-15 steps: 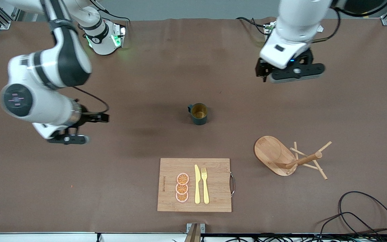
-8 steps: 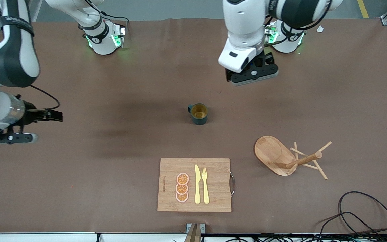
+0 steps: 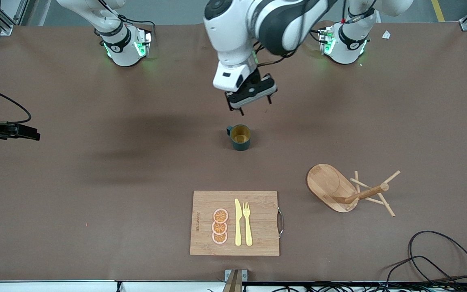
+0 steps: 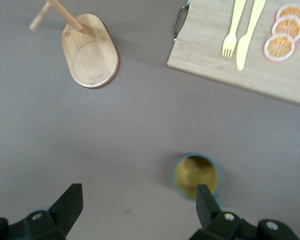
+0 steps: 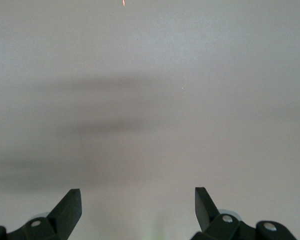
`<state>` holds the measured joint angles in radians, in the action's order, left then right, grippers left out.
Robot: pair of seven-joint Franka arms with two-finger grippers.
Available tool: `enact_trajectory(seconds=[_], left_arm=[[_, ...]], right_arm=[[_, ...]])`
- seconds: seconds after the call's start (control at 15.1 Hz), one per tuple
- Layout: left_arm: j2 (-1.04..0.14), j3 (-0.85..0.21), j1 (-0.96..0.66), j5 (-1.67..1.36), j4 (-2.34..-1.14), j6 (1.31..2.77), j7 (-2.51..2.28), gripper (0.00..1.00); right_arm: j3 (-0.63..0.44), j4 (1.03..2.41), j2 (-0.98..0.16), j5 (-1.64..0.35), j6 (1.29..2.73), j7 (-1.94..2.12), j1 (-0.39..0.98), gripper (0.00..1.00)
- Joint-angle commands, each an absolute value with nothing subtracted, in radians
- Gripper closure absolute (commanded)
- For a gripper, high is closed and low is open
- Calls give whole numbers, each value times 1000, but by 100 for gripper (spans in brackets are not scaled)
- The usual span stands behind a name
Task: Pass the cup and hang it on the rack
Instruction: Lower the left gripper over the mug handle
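The cup (image 3: 240, 137) stood mid-table. The rack (image 3: 341, 190) lay nearer the camera, toward the left arm's end. The cutting board (image 3: 234, 223), nearest, carried a knife (image 3: 238, 222), fork (image 3: 247, 224) and orange slices (image 3: 219, 226).

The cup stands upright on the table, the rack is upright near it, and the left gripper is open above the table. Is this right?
Yes. The rack is upright: the front view shows its base flat on the table and post rising from it. The rest holds: the cup stands upright, and the left gripper is open above the table.

A brown-covered table (image 3: 95, 211) with black cables (image 3: 440, 259) at one corner.
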<state>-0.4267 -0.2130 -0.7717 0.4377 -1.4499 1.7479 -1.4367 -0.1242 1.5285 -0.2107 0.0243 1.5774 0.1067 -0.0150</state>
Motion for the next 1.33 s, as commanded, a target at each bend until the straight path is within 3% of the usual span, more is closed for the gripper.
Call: enact_trajectory(seconds=[0.0, 0.47, 0.86, 1.26], left_arm=[[-573, -204, -843, 549, -1341, 1793, -1654, 0], [-768, -192, -975, 771, -1310, 1841, -2104, 0], [-854, -193, -1000, 851, -1312, 1856, -2341, 2], [-893, -193, -1022, 853, -1321, 1845, -2342, 19]], right_arm=[[-100, 1514, -195, 44, 1566, 100, -25, 0], [-95, 1457, -196, 35, 1456, 92, -3, 0], [-94, 1465, -158, 32, 1471, 95, 0, 0], [-95, 1543, -66, 26, 1470, 92, 2, 0]])
